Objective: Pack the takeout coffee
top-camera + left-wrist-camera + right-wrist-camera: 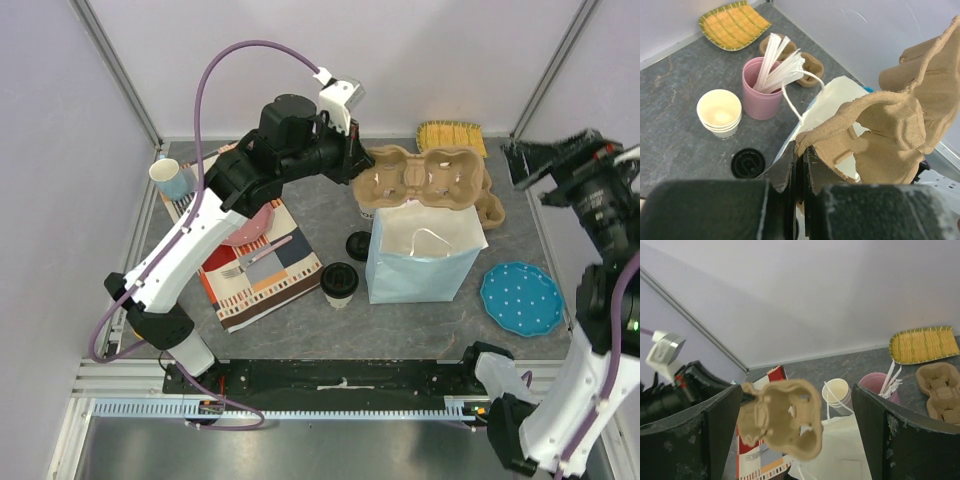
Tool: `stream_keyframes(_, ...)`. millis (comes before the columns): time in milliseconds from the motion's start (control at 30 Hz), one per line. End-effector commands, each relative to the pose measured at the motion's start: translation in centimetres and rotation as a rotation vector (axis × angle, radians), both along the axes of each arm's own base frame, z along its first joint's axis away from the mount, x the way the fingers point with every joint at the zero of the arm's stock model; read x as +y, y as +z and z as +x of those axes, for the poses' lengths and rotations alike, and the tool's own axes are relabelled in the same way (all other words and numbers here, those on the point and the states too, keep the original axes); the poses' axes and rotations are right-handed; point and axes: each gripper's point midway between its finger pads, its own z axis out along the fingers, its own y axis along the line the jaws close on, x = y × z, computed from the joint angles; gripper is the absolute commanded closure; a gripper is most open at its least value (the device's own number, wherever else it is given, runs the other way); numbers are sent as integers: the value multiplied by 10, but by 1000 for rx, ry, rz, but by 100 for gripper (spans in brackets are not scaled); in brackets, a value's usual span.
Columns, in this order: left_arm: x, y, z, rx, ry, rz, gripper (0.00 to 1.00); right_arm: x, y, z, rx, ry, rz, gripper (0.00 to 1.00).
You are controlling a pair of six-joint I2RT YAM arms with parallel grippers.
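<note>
No readable writing is showing. The left end effector is clamping the rim of a brown pulp cup carrier, holding it above the light-blue paper bag. The right end effector is gaping wide, empty. The takeout coffee is standing on the surface just left of the bag.

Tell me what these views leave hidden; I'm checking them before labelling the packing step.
- Inside of the light-blue bag: top view, lower part hidden by its own walls.
- Pink cup: top view, covered by the cup carrier in the left gripper.
- Coffee cup: both wrist views, out of frame.
</note>
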Motion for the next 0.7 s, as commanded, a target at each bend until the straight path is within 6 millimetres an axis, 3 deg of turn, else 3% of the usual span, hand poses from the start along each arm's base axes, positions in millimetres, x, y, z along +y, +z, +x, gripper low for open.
stream_keyframes(0, -16, -4, -10, 37, 2, -8, 98, -6, 1, 33, 39, 33, -3, 2)
stream_keyframes(100, -27, -15, -14, 55, 2, 17, 98, -22, -27, 50, 124, -27, -48, 2)
stream_keyframes(133, -30, -16, -16, 59, 2, 19, 98, -36, -48, 59, 185, -100, -58, 2)
stream_keyframes(233, -33, -16, -8, 55, 33, 22, 98, -46, -92, 64, 315, -143, -130, 2)
stream_keyframes(333, -35, -20, 2, 63, 72, 28, 98, -69, -96, 61, 359, -269, -204, 2)
stream_keyframes(367, -37, -23, 3, 68, 75, 30, 98, -93, -95, 59, 383, -409, -228, 2)
stream_keyframes(500, -43, -27, 6, 72, 62, 37, 98, -144, -102, 59, 515, -705, -364, 2)
stream_keyframes(600, -42, -30, 8, 62, 65, 58, 98, -152, -104, 81, 570, -770, -463, 2)
stream_keyframes(667, -42, -33, 9, 61, 66, 68, 98, -137, -88, 106, 541, -775, -537, 2)
